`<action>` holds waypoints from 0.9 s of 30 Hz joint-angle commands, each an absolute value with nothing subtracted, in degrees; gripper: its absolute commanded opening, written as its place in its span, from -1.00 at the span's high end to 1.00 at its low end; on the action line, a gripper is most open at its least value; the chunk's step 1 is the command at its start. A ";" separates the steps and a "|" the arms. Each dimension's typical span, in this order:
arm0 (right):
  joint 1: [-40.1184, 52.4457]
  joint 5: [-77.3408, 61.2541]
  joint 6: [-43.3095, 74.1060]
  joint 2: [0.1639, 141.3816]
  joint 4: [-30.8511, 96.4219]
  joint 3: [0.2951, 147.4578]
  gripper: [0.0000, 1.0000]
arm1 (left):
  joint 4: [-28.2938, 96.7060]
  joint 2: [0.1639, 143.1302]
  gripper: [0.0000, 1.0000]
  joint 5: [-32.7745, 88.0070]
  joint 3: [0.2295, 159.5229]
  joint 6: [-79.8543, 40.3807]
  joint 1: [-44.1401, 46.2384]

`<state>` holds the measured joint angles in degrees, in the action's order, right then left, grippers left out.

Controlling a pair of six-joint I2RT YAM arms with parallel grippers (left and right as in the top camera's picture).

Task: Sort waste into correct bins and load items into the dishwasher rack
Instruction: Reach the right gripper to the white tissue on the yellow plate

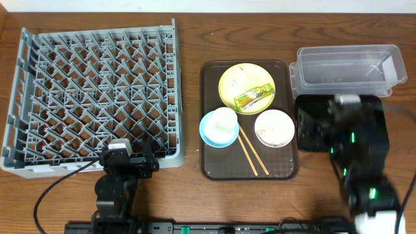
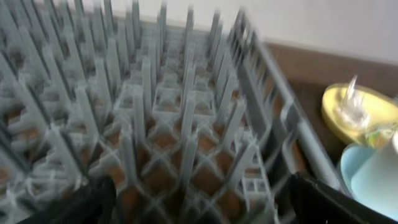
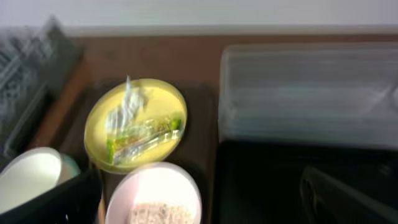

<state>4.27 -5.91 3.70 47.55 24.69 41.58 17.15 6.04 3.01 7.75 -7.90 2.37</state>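
As both arms stand at the near edge of the wooden table (image 1: 188,39), contents run L to R.
(a) Large square grey plastic dishwasher rack (image 1: 97,84): lattice of upright pegs, ×1.
(b) Rounded-rectangle dark brown serving tray (image 1: 286,166), ×1, just R of the rack, carrying all the tableware:
- round glossy yellow plate (image 1: 229,79) ×1, w/ crumpled green-and-yellow snack wrapper (image 1: 255,97) ×1 lying on it
- light blue bowl (image 1: 206,132) ×1, w/ small white cup (image 1: 225,120) ×1 seated inside
- round white bowl (image 1: 273,127) ×1, holding grainy white rice scraps (image 3: 158,214), one pile
- thin wooden chopsticks (image 1: 252,155) ×2, side by side, diagonal, betw. the bowls

(c) Bins, far R: clear rectangular plastic tub (image 1: 348,68) ×1; shallow glossy black rectangular tray (image 1: 309,127) ×1, just beside its near side.
Left gripper (image 2: 205,208): jaws spread wide, holding nothing, over the rack's near R corner.
Right gripper (image 3: 199,199): jaws at full spread, holding nothing, above the black tray.
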 commanded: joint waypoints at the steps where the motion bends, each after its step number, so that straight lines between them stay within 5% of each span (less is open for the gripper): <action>1: 4.91 -10.63 -1.17 59.24 30.74 52.90 -0.99 | 21.56 10.92 -0.81 1.96 15.84 -8.91 2.57; 6: 5.72 -11.68 -1.74 75.85 40.69 68.49 -0.98 | 29.82 24.05 -0.81 1.98 28.25 -8.91 2.55; 12: 5.89 -24.82 3.73 85.41 32.53 71.92 -0.98 | 40.62 41.32 -0.81 3.86 42.78 -8.91 2.55; 18: 10.35 -23.79 3.84 92.58 26.50 71.92 -0.72 | 51.07 56.18 -0.81 7.07 55.57 -8.91 2.55; 21: 14.33 -17.65 6.04 96.03 24.71 71.92 -0.29 | 54.08 61.36 -0.81 7.11 60.01 -8.91 2.55; 27: 21.69 -8.38 10.37 103.31 18.46 71.92 -0.40 | 54.17 65.21 -0.81 7.09 60.55 -8.91 2.55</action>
<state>18.85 -15.09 6.59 100.71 19.53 70.78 53.80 64.18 6.31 59.40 -8.80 2.37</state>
